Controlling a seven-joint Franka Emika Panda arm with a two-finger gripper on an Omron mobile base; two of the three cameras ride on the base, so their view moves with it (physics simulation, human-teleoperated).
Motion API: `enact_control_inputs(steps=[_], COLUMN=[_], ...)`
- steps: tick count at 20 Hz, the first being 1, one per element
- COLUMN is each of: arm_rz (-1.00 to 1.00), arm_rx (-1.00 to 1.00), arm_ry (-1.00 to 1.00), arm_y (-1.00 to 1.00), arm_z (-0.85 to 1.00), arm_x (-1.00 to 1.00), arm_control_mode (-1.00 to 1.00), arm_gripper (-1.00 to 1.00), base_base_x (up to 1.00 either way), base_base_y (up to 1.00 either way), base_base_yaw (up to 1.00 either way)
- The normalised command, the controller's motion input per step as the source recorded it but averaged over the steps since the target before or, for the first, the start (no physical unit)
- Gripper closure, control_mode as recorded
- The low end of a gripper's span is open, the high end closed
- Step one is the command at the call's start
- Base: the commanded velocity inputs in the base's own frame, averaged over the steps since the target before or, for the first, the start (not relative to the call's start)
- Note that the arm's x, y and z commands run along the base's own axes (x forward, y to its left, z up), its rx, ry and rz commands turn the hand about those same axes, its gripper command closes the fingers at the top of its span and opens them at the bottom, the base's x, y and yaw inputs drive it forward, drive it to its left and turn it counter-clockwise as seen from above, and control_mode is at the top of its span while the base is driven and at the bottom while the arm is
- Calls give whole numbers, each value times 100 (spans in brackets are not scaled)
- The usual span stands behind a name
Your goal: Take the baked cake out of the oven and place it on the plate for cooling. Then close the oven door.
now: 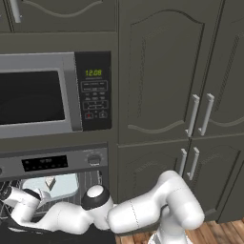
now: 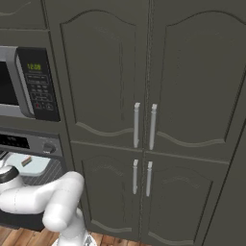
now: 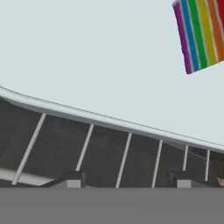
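Just ahead of the gripper's fingertips, the flat pale whitish-blue slab (image 3: 100,61) looks smooth and matt; beneath it, the thin metal wire rack (image 3: 124,159) shines dull silver; beyond, a rainbow-striped piece (image 3: 200,34) looks soft.

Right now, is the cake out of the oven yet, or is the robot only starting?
Only starting. Done: the oven door is open, so the wire rack shows. In hand: the gripper is reaching into the oven, open, just short of the pale slab with the small rainbow piece on it. Left: grab the cake, put it on a plate, shut the door.
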Motion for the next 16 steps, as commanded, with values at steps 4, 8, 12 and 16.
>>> enact_control_inputs(steps=[4, 8, 12, 16], arm_rz=[0, 0, 0, 0], arm_rx=[-11, -10, -9, -8], arm_ry=[-7, -8, -8, -7], arm_y=[4, 4, 7, 6], arm_z=[-94, -94, -94, -94], arm_x=[-63, -63, -62, -60], arm_control_mode=[-100, -100, -100, -100], arm_gripper=[-100, -100, -100, -100], base_base_x=[0, 0, 0, 0], base_base_y=[0, 0, 0, 0], base_base_yaw=[0, 0, 0, 0])
